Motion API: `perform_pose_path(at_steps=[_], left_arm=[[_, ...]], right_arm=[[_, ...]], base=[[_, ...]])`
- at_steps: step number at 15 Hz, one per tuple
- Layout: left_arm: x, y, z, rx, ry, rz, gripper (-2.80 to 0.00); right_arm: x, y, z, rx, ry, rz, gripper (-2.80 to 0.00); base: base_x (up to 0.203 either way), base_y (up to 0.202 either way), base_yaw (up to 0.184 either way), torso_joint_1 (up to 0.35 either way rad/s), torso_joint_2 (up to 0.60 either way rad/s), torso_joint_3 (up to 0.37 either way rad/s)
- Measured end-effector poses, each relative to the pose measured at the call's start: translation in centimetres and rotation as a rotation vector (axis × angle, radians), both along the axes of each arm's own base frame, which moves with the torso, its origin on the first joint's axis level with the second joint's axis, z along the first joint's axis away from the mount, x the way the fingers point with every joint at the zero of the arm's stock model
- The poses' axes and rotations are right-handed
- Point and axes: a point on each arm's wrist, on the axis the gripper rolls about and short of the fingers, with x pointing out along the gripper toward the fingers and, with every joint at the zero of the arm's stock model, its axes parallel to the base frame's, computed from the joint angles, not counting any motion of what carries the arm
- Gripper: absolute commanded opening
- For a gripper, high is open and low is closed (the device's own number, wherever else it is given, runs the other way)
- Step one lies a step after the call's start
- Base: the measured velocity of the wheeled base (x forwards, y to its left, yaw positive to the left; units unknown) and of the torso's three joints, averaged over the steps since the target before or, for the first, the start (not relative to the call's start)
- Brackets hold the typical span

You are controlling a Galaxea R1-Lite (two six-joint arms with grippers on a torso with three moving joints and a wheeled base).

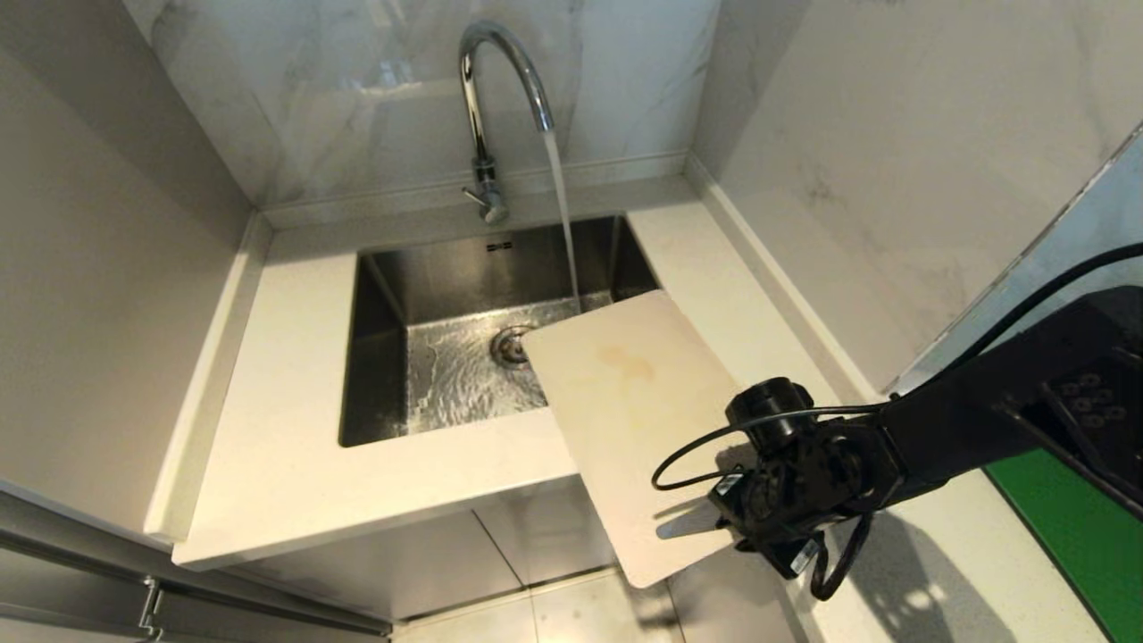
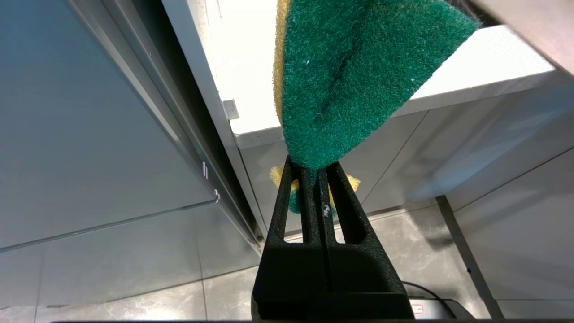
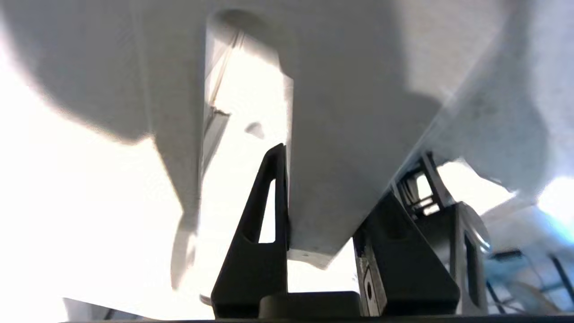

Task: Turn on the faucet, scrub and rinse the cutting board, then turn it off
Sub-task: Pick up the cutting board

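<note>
the faucet is already running, its stream falling into the sink well ahead of the right pincer. the step in hand looks like taking hold of the cutting board: the right pincer sits at the board's near end, by the handle slot, with one finger through the slot and the other on the outer edge, jaws narrowed onto the strip of plastic between. the board reaches away from it, far corner over the sink, near end past the counter edge. the left pincer, low beside the counter, is clamped tight on the sponge. next, probably, bring board and sponge together near the stream and scrub the yellowish stain.
</note>
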Motion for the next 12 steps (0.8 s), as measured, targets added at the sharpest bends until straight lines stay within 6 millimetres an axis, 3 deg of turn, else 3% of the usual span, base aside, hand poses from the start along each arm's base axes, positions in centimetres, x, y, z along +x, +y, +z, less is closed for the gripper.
perform_pose_path(at_steps=[3, 12], left_arm=[[0.0, 0.0, 0.0, 0.0, 0.0, 0.0, -2.8], [0.0, 0.0, 0.0, 0.0, 0.0, 0.0, -2.8]], right_arm=[[-1.0, -0.3, 2.9, 0.018, -0.062, 0.008, -2.8], [-3.6, -1.0, 8.5, 0.088, -0.181, 0.032, -2.8]], base=[[0.0, 0.0, 0.0, 0.0, 0.0, 0.0], [0.0, 0.0, 0.0, 0.0, 0.0, 0.0]])
